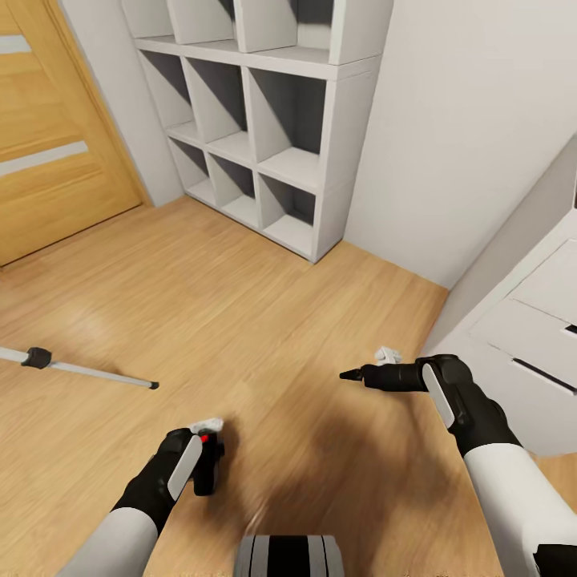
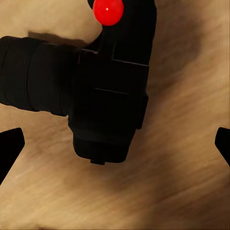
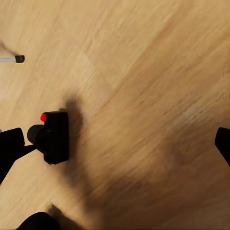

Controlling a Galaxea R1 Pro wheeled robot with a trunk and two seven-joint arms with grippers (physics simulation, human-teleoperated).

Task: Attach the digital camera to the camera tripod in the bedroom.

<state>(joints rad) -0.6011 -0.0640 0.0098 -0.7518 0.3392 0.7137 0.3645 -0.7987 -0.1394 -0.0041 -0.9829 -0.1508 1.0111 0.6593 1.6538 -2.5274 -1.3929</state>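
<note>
The digital camera (image 2: 105, 91), a chunky black body with a red dot, lies on the light wood floor (image 1: 264, 336). It also appears in the right wrist view as the camera (image 3: 53, 136), lying in its own shadow. My left gripper (image 1: 207, 473) hangs open right over it, with the fingertips (image 2: 10, 146) spread wide on either side and not touching it. My right gripper (image 1: 349, 374) is open and empty, held above the floor to the right of the camera. One silver leg of the camera tripod (image 1: 88, 372) lies low across the floor at the left, and its black foot (image 3: 18, 59) is visible.
White cube shelves (image 1: 264, 144) stand against the far wall. An oak door (image 1: 56, 160) with pale stripes is at the left. A white drawer unit (image 1: 529, 344) stands close at the right. My own base (image 1: 288, 557) is at the near edge.
</note>
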